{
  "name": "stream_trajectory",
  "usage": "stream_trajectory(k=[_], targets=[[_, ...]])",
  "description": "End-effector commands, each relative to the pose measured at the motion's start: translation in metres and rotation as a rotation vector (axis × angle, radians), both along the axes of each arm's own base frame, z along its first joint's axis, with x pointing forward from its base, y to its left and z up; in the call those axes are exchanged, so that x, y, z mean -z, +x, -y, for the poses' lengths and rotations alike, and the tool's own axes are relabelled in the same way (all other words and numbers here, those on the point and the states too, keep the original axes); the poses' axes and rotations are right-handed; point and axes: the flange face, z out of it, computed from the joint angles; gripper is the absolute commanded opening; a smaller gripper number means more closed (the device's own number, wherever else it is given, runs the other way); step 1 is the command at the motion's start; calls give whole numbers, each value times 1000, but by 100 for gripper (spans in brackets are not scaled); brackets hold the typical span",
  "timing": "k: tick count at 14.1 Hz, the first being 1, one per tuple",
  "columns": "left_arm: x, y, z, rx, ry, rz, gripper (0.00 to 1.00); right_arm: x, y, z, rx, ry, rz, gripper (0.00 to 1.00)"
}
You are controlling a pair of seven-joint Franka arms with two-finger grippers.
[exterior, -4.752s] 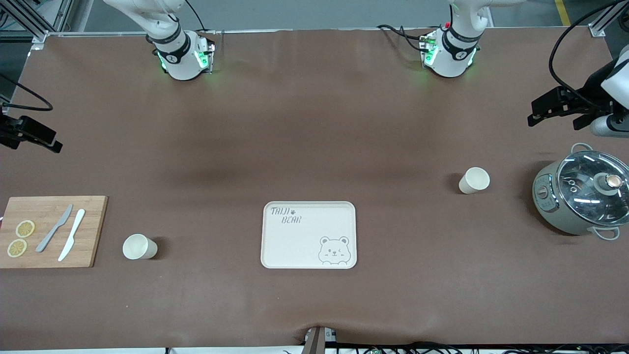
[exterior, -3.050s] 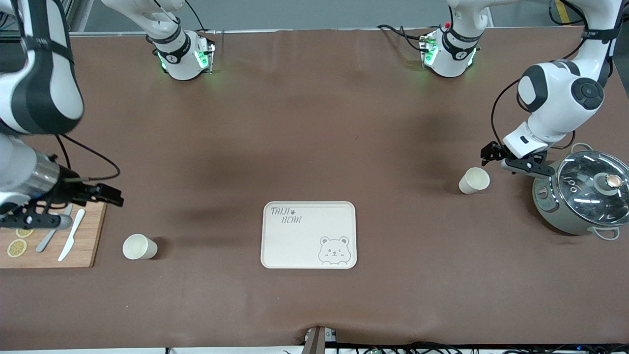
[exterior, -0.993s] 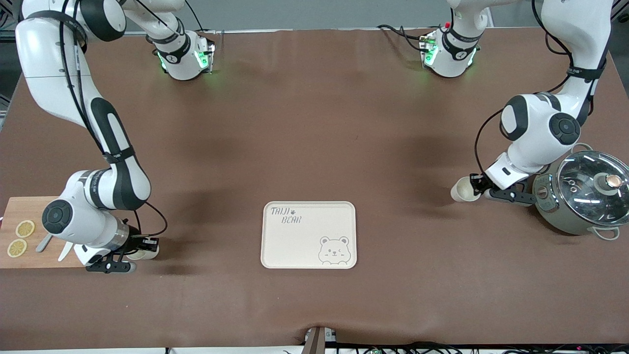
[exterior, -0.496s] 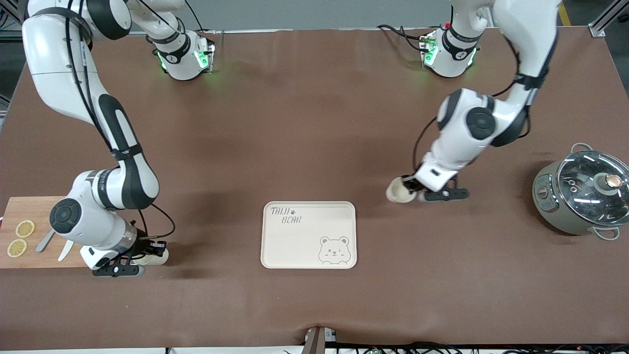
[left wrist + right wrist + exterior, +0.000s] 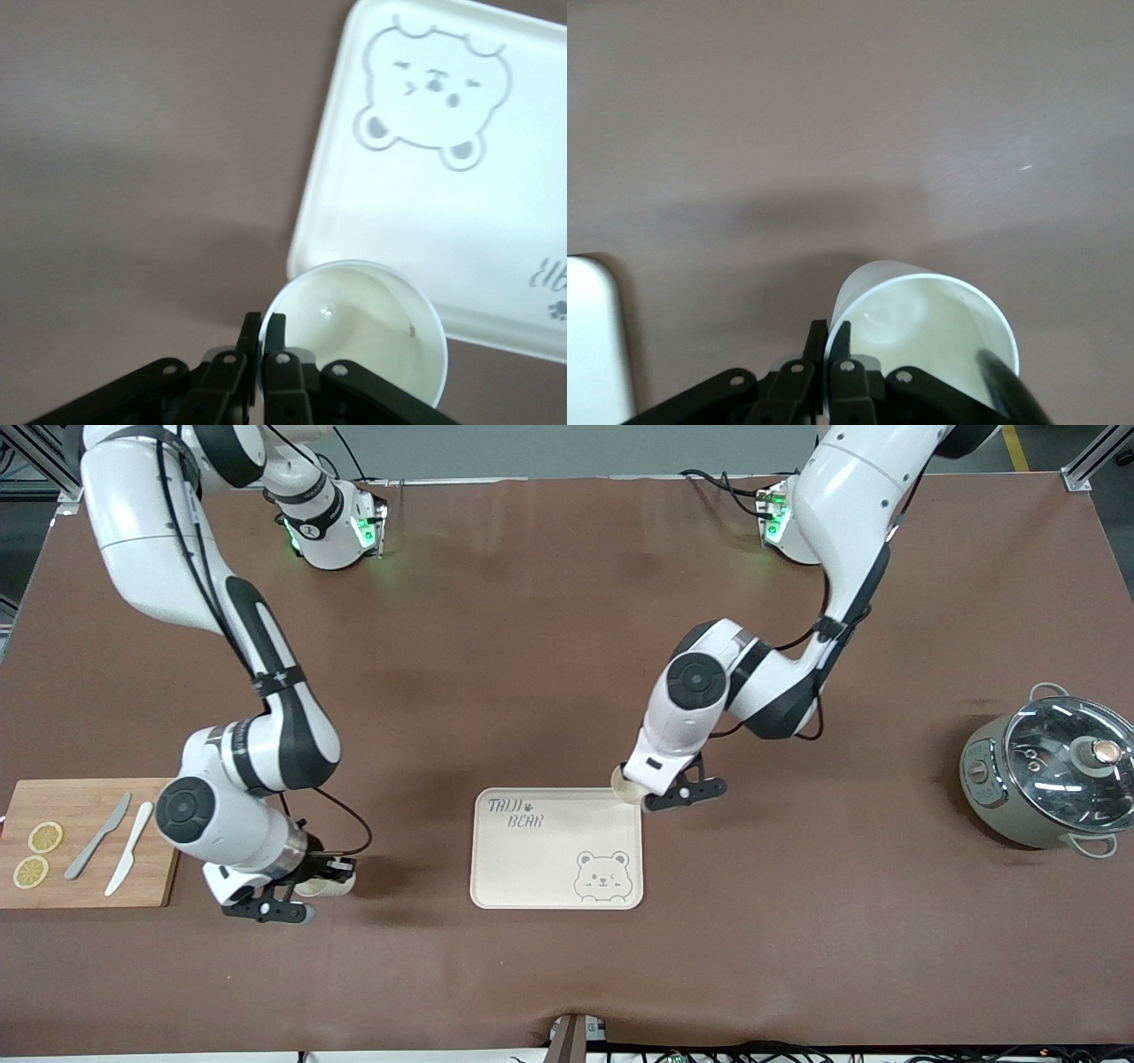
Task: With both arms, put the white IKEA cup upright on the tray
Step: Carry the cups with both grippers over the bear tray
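Over the corner of the flat cream rectangular tray with grey bear lettering [image 5: 556,849] that lies toward the left arm's end and away from the front camera, the left gripper [image 5: 651,793] holds a white plastic cup [image 5: 627,788]. The right gripper [image 5: 306,886] carries a second white plastic cup [image 5: 330,883] low above the brown table mat [image 5: 532,646], between the tray and the wooden cutting board [image 5: 164,850] that bears two knives and lemon slices. A grey lidded pot [image 5: 1050,779] stands well apart at the left arm's end.

In the left wrist view, the left gripper [image 5: 262,341] pinches the cup's [image 5: 372,323] thin rim wall between its two fingers [image 5: 251,341], mouth up, over the tray's [image 5: 443,204] raised edge. The risk I judge here: released at this spot, the base could land half on the lip and tip over. A grip on so little wall could also let the cup swing or slip.

In the right wrist view, the right gripper [image 5: 825,345] clamps the second cup's [image 5: 930,323] rim the same way, above bare mat, with the tray's corner [image 5: 594,345] just in view. That cup looks tilted, so it may settle slanted unless levelled first. Both arms converge on one tray, so a collision is possible.
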Motion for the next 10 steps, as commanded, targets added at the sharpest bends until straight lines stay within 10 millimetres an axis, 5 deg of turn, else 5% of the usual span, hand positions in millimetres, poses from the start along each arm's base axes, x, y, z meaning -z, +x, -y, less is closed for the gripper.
stream_trajectory(k=[1,6,10], targets=[[-1,22,15,-11,5,23,0,-19,-7,-47,54,-51,7,0],[9,40,44,-18,15,95,0,-24,-21,-146,163,-45,49,0],[29,42,50,-26,10,144,0,-4,-32,-212,268,-19,65,0]])
